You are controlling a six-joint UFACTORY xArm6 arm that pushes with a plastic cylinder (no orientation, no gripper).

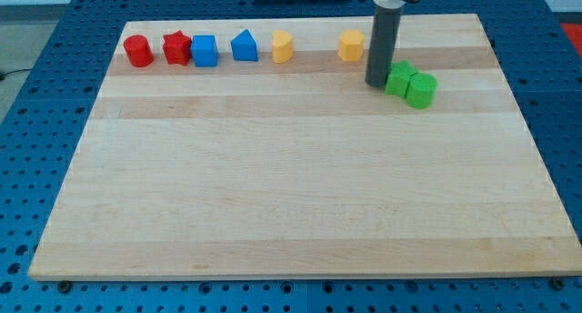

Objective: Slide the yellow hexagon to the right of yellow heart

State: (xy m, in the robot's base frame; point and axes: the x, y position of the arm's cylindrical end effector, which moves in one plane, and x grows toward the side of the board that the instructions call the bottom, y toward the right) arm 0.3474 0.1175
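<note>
The yellow hexagon lies near the view's top, right of centre. The yellow heart lies to its left in the same row, with a gap of about two blocks' width between them. My tip rests on the board below and a little right of the yellow hexagon, apart from it. It stands right against the left side of a green block. The rod rises from the tip toward the view's top.
A second green block, a cylinder, touches the first on its right. Left of the heart along the top row are a blue triangular block, a blue cube, a red star and a red cylinder. The wooden board lies on a blue perforated table.
</note>
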